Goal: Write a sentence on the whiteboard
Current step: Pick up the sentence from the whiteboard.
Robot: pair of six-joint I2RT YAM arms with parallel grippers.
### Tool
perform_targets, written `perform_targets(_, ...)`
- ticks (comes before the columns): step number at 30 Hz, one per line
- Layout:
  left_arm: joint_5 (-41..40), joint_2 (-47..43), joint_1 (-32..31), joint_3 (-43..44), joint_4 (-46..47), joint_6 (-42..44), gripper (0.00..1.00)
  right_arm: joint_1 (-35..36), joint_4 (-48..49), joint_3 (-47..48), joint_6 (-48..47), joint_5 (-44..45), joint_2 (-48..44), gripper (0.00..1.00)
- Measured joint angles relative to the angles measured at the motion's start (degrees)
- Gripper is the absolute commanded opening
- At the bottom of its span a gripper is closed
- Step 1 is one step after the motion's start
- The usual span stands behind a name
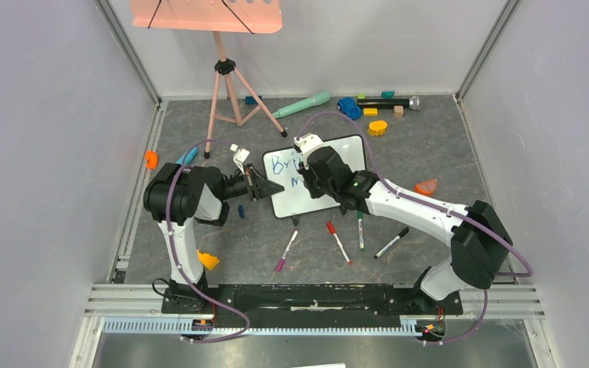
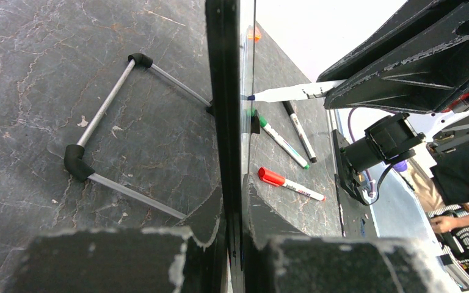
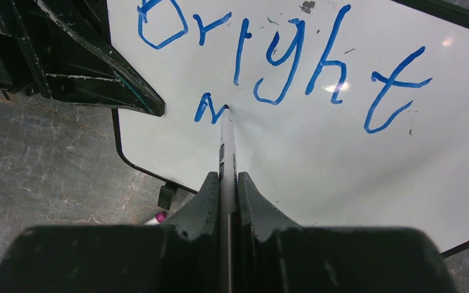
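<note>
The right claw [image 3: 227,183] is nearest the lens. It is clenched on a marker [image 3: 226,137], whose long axis points straight away from the claw to the board [image 3: 342,171]. The counter [image 1: 422,161] carries the board near its middle, between the two arms. The board stands on its feet and leans back, with its long side lying left to right. The left claw [image 2: 233,213] is clenched on the board's left edge, one finger at the front and one at the back, and so it steadies the board. The sentence [image 3: 281,61] is only partly there: "Bright" fills the top line, and under its first letters there is a small stroke, likely the start of an "m". The marker tip touches the board just at the end of this stroke. The free white area lies to the right of the tip and below it, so the next strokes should probably go rightward along the board's long side, made by the right arm.
</note>
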Motion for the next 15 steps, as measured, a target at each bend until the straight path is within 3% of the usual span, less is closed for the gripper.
perform_targets(15,0.1,0.1,0.0,0.1,0.0,0.0,0.03,-0.2,0.7,-3.8,0.4,-0.3,-1.9,0.00)
